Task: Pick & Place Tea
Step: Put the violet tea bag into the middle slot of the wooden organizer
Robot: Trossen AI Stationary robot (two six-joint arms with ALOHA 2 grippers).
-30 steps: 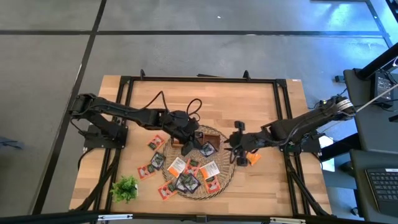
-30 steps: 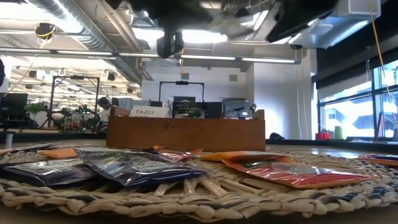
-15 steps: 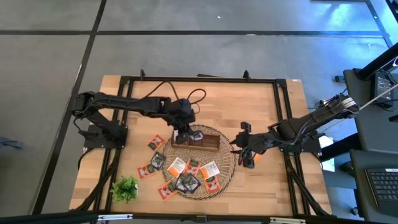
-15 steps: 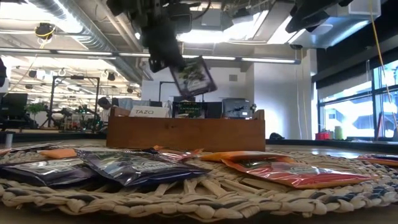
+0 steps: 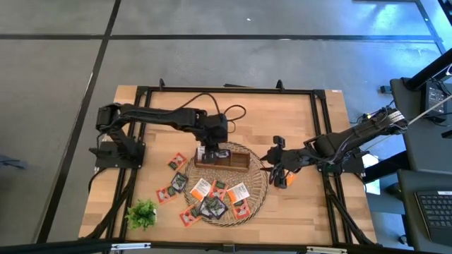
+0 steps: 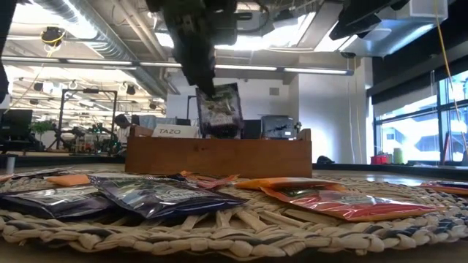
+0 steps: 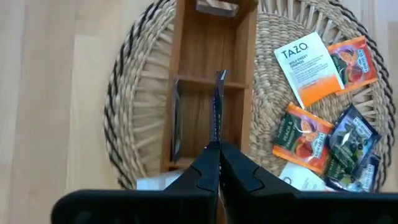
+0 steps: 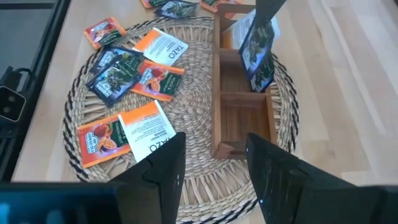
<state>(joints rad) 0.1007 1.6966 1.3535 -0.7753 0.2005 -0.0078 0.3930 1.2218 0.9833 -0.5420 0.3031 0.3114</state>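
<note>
Loose tea sachets (image 6: 164, 196) lie scattered across the round wicker mat (image 5: 258, 201) in the foreground, still waiting to be sorted. Behind them stands the wooden tray (image 6: 218, 156), a white sachet already upright in its end compartment. Above it, the left gripper (image 7: 217, 163) pinches a dark sachet (image 6: 219, 109) by its top edge, jaws closed on it. Half a second earlier the packet swung tilted and higher; now it hangs nearly upright, its lower edge dipping behind the tray's front wall, apparently over the middle compartment. That suggests the placing is moments from done, with only the release left. Farther off, beside the mat's edge, the right gripper (image 8: 211, 171) waits with its fingers spread apart and empty, having barely moved over the past second.
</note>
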